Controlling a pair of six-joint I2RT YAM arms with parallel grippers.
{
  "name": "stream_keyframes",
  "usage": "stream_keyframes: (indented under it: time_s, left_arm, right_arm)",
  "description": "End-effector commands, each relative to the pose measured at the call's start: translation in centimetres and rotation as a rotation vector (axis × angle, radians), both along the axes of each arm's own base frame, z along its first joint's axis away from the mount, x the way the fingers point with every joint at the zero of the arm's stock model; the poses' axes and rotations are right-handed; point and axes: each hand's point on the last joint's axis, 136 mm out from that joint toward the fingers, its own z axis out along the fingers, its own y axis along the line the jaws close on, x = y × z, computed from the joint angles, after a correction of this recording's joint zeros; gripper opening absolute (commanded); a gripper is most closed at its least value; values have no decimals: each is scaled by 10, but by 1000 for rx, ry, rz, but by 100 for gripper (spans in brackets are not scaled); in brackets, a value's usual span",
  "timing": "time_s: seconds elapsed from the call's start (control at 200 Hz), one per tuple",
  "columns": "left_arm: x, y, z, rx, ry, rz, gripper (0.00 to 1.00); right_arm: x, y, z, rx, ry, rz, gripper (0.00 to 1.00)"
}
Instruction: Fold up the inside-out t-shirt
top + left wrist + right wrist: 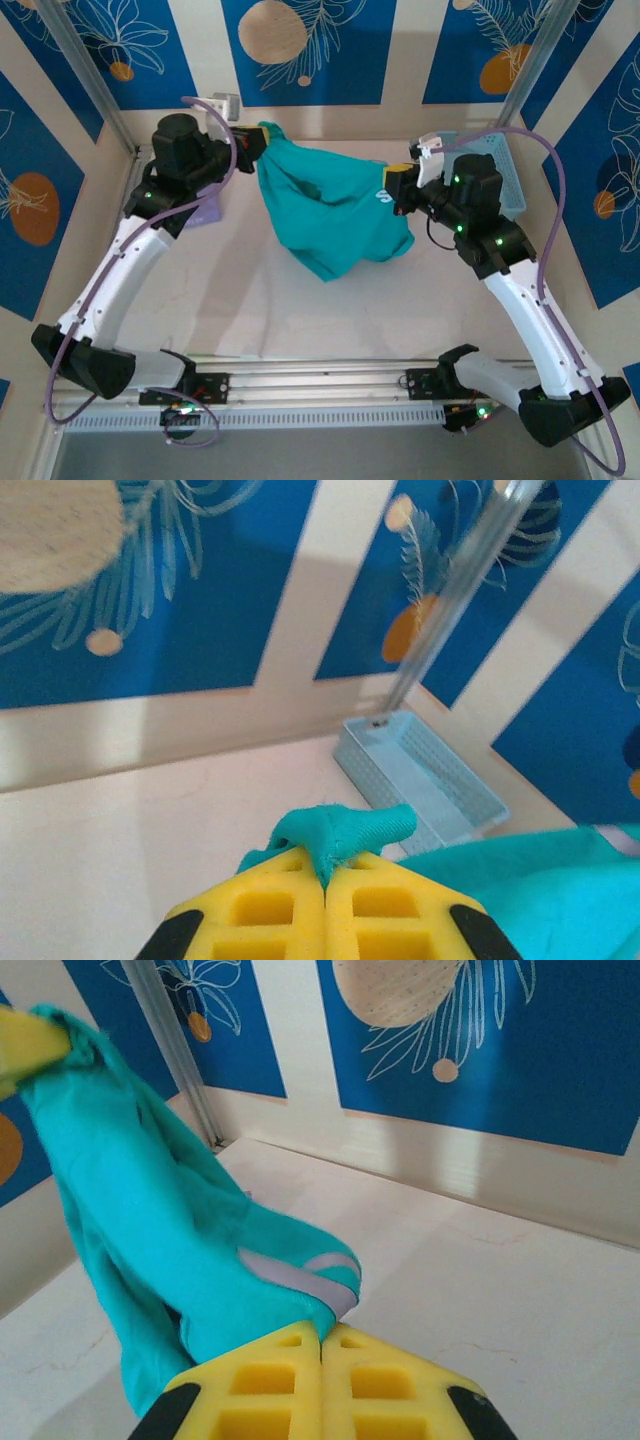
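Seen from above, the teal inside-out t-shirt (335,215) hangs between the two arms over the far half of the table (300,320). The left gripper (250,140), at about eleven o'clock from the table's middle, is clamped on one bunched end. The right gripper (397,190), at about two o'clock, is clamped on the other, and the cloth sags toward the tabletop between them. A lavender garment (205,213) lies under the left arm at nine o'clock, and a pale blue basket (512,180) sits at two o'clock beyond the right gripper. From the left wrist, the yellow fingers (270,910) press together on a tuft of teal fabric that pokes out at twelve o'clock, more shirt spreads at four o'clock, and the basket stands at one o'clock by the wall. From the right wrist, that gripper's fingers are closed on the shirt's edge, a pale print (300,1268) lies just above the tips at eleven o'clock, and the cloth climbs toward ten o'clock.
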Motion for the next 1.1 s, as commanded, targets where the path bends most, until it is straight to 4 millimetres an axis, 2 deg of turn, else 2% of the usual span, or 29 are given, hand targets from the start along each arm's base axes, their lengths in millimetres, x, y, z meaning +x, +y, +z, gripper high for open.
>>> stream_keyframes:
  time_s: [0.0,0.125,0.27,0.34,0.41,0.44,0.455,0.46,0.465,0.48,0.485,0.49,0.5,0.505,0.51,0.54,0.545,0.55,0.56,0.565,0.6,0.61,0.645,0.65,0.73,0.81,0.87,0.945,1.09]
  left_arm:
    - [-27,-17,39,-33,-103,-102,0]
    - [-40,-18,82,-136,-182,-136,0]
    - [-34,3,122,-190,-283,-15,0]
    - [-27,14,124,-188,-296,59,0]
    - [-22,21,104,-163,-271,107,0]
    - [-20,25,91,-148,-253,132,0]
    - [-17,25,76,-132,-226,145,0]
    - [-19,27,79,-137,-235,149,0]
    - [-15,26,67,-124,-213,152,0]
    - [-17,29,64,-125,-211,164,0]
    - [-13,28,50,-111,-186,169,0]
    - [-16,30,54,-118,-196,173,0]
    - [-15,31,46,-113,-182,181,0]
    - [-11,31,31,-98,-157,186,0]
    - [-14,33,36,-106,-167,191,0]
    - [-12,35,8,-94,-121,210,0]
    - [-9,34,-7,-82,-95,212,0]
    - [-11,35,-3,-92,-103,212,0]
    - [-11,35,-12,-89,-89,212,0]
    - [-9,34,-27,-75,-66,213,0]
    - [-10,35,-54,-62,-21,217,0]
    - [-10,35,-71,-50,12,220,0]
    - [-12,35,-107,-40,92,222,0]
    - [-13,34,-105,-46,92,217,0]
    - [-22,32,-174,-33,244,203,0]
    - [-31,28,-207,-43,314,174,0]
    - [-36,28,-222,-34,351,168,0]
    - [-41,30,-230,-18,373,166,0]
    - [-46,37,-230,25,362,178,0]
  right_arm:
    - [2,-24,40,-43,-100,-104,0]
    - [0,-30,89,-34,-225,-102,0]
    - [10,-27,137,-63,-340,-91,0]
    - [18,-21,149,-83,-372,-70,0]
    - [28,-11,141,-103,-347,-34,0]
    - [34,-6,128,-115,-313,-20,0]
    - [37,-3,120,-121,-291,-12,0]
    - [38,-2,117,-123,-284,-10,0]
    - [39,-2,114,-125,-275,-8,0]
    - [43,1,103,-133,-248,-2,0]
    - [43,2,99,-135,-240,0,0]
    - [44,2,96,-138,-231,0,0]
    - [47,4,87,-143,-208,2,0]
    - [47,4,83,-144,-198,2,0]
    - [48,5,79,-146,-188,4,0]
    - [54,9,50,-155,-117,6,0]
    - [55,9,45,-155,-105,7,0]
    - [56,10,41,-156,-94,6,0]
    - [58,11,29,-158,-64,9,0]
    - [59,12,24,-158,-53,8,0]
    - [64,16,-15,-156,42,19,1]
    - [65,18,-24,-155,64,23,1]
    - [69,23,-63,-150,158,28,3]
    - [69,24,-68,-150,170,29,3]
    - [74,39,-140,-154,349,56,7]
    - [77,51,-195,-198,486,64,13]
    - [72,55,-222,-241,545,53,17]
    - [59,58,-241,-259,576,45,26]
    - [15,70,-264,-259,645,65,39]
